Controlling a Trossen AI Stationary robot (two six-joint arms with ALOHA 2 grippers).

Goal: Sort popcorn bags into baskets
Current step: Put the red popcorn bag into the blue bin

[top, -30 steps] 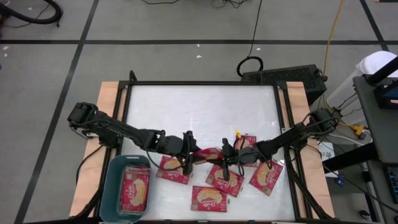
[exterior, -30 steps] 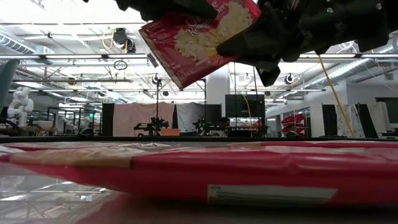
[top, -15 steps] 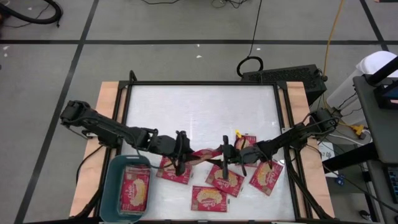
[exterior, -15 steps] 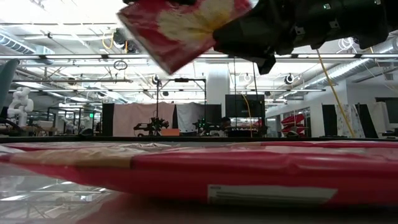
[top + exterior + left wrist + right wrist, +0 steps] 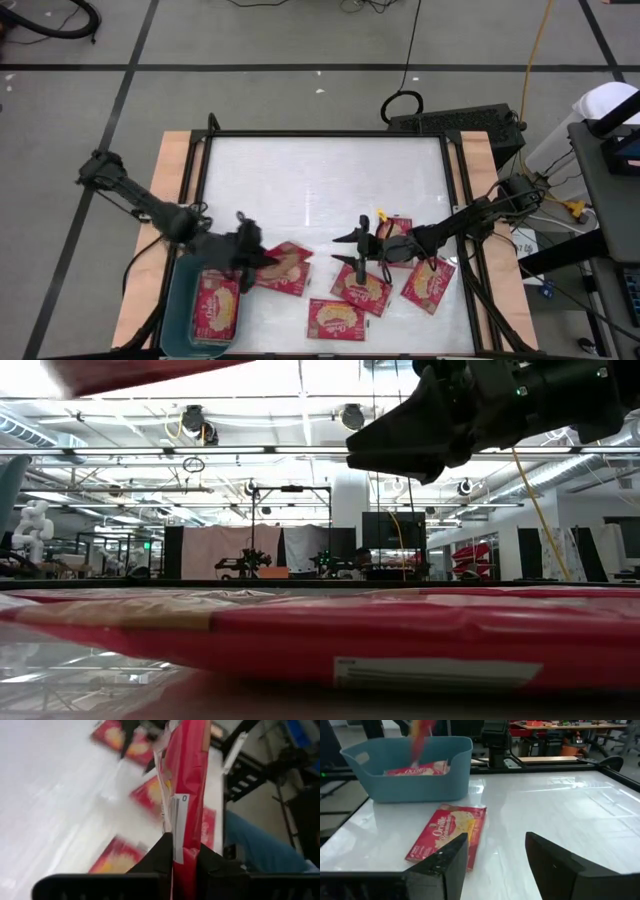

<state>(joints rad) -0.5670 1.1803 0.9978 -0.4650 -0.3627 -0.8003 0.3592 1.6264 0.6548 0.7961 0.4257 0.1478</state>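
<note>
Two arms work over the white table point(image 5: 320, 180), near its front edge. The left gripper point(image 5: 262, 262) hangs just right of the teal basket point(image 5: 181, 300), which sits at the table's near left corner, and its fingers point(image 5: 160, 857) are clamped on a red popcorn bag point(image 5: 190, 795) held on edge. In the high view that held bag point(image 5: 285, 264) sticks out to the right of the gripper, above another bag point(image 5: 283, 280) lying flat on the table. Inside the basket lies at least one packet point(image 5: 217, 307), face up, and the right wrist view shows it point(image 5: 415, 770) against the bin's far wall.

The right gripper point(image 5: 350, 250) is near the middle of the front half of the table, its fingers point(image 5: 442, 862) spread apart and empty, pointing left toward the basket point(image 5: 410, 775). Below and beside it lie several more packets: one point(image 5: 362, 288) right under the gripper, one point(image 5: 334, 320) nearer the front edge, one point(image 5: 429, 284) off to the right, and one point(image 5: 396, 230) partly under the right arm. From the right wrist, a flat bag point(image 5: 447, 835) lies between the open fingers and the basket. In the low view a packet point(image 5: 330, 645) fills the foreground.
</note>
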